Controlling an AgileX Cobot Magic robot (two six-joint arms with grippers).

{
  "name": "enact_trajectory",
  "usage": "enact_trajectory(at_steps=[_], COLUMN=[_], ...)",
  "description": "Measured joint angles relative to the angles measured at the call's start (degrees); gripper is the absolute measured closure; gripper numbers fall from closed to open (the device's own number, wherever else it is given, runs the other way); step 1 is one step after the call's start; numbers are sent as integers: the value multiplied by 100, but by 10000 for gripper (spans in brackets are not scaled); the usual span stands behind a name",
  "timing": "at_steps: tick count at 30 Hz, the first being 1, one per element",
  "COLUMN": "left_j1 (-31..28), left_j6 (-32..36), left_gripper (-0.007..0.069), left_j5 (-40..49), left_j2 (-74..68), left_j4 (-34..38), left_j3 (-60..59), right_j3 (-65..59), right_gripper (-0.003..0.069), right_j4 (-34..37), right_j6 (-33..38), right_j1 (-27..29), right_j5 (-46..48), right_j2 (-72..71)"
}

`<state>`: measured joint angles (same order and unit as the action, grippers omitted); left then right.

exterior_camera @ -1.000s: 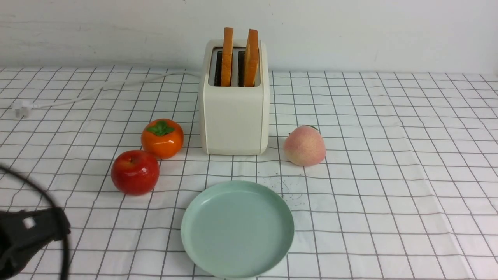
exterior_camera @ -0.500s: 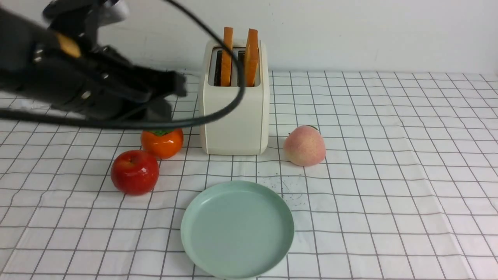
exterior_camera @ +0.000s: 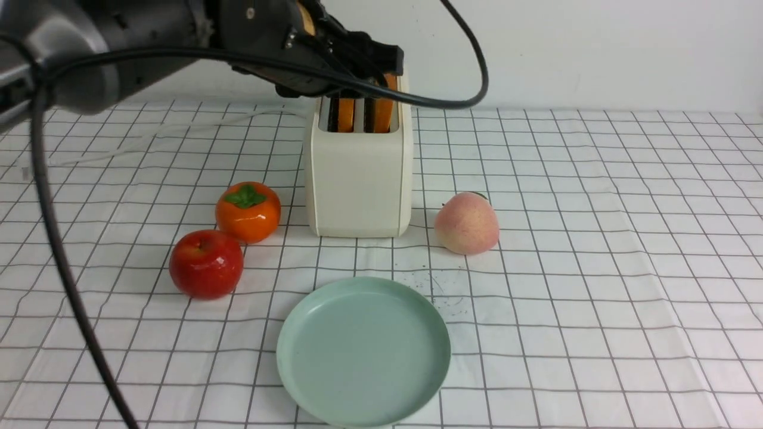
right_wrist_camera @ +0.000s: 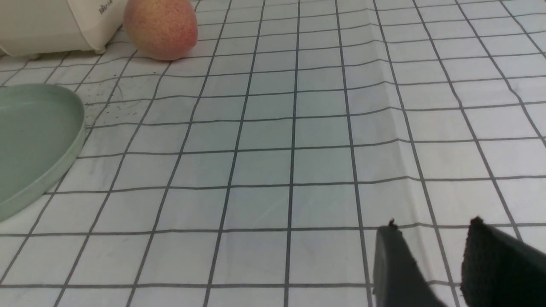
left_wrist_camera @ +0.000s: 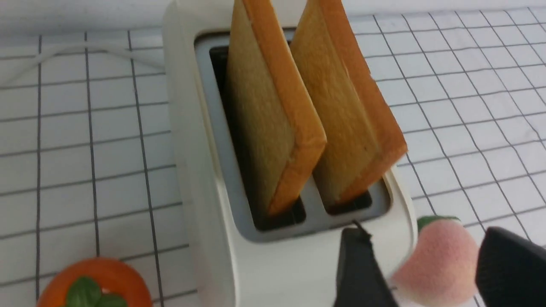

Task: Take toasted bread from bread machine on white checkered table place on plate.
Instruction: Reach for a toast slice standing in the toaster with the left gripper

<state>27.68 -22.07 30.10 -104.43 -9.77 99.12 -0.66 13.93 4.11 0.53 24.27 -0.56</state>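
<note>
The cream-white bread machine (exterior_camera: 357, 179) stands at the middle back of the white checkered table (exterior_camera: 596, 250). Two slices of toasted bread (exterior_camera: 346, 114) (exterior_camera: 384, 113) stand upright in its slots, their tops hidden behind my left gripper (exterior_camera: 375, 68), which hovers just above them. In the left wrist view the slices (left_wrist_camera: 273, 119) (left_wrist_camera: 349, 119) stick out of the toaster (left_wrist_camera: 204, 179), and my left gripper (left_wrist_camera: 422, 232) is open and empty on the near side of them. The mint-green plate (exterior_camera: 363, 351) lies empty in front. My right gripper (right_wrist_camera: 433, 224) is open, low over bare cloth.
A red apple (exterior_camera: 206, 264) and an orange persimmon (exterior_camera: 248, 211) sit left of the toaster, a peach (exterior_camera: 466, 223) to its right. The white cord (exterior_camera: 149, 137) runs left along the back. My left arm's black cable (exterior_camera: 59, 250) hangs over the left side.
My left arm has swung up from the lower left corner, across the left side, to above the toaster. Toast, plate and fruit have not moved.
</note>
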Motion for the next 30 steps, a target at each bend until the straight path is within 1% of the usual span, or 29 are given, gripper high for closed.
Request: enact_trajectory(at_steps=[1, 2, 3, 4, 6, 10, 13, 18, 19, 20, 21, 23, 25, 26, 27, 30], left_j1=[0, 0, 0, 0, 0, -31, -78, -123, -123, -123, -123, -123, -123, -123, -123, -123], left_j6=[-8, -94, -105, -191, -276, -787, -1000, -1101, -1113, -1131, -1136, -1171, -1176, -1176, -1176, -1176], left_gripper=[207, 187, 186, 188, 197, 234, 242, 254, 269, 310, 317, 431, 559, 601, 624, 637], left_j5=[-12, -113, -124, -242, -305, -533, -631, -795, -829, -888, -903, -990, -1010, -1010, -995, -921], left_j2=[0, -199, -199, -350, -410, -594, -705, -926, -954, -982, -982, -982, -952, -933, -880, -536], left_j4=[-28, -288, -321, -599, -786, -1332, -1440, -1502, -1504, -1517, -1517, -1523, -1527, -1544, -1544, -1544], left_j3=[19, 177, 192, 288, 321, 380, 380, 380, 380, 380, 380, 380, 380, 380, 380, 380], right_j3=[0, 0, 0, 0, 0, 0, 0, 0, 0, 0, 0, 0, 0, 0, 0, 0], right_gripper=[418, 418, 418, 418, 418, 418, 418, 418, 418, 418, 418, 418, 418, 418, 418, 418], right_j4=[0, 0, 0, 0, 0, 0, 0, 0, 0, 0, 0, 0, 0, 0, 0, 0], right_j6=[0, 0, 0, 0, 0, 0, 0, 0, 0, 0, 0, 0, 0, 0, 0, 0], right_j1=[0, 0, 0, 0, 0, 0, 0, 0, 0, 0, 0, 0, 0, 0, 0, 0], right_j5=[0, 0, 0, 0, 0, 0, 0, 0, 0, 0, 0, 0, 0, 0, 0, 0], right_j2=[0, 0, 0, 0, 0, 0, 0, 0, 0, 0, 0, 0, 0, 0, 0, 0])
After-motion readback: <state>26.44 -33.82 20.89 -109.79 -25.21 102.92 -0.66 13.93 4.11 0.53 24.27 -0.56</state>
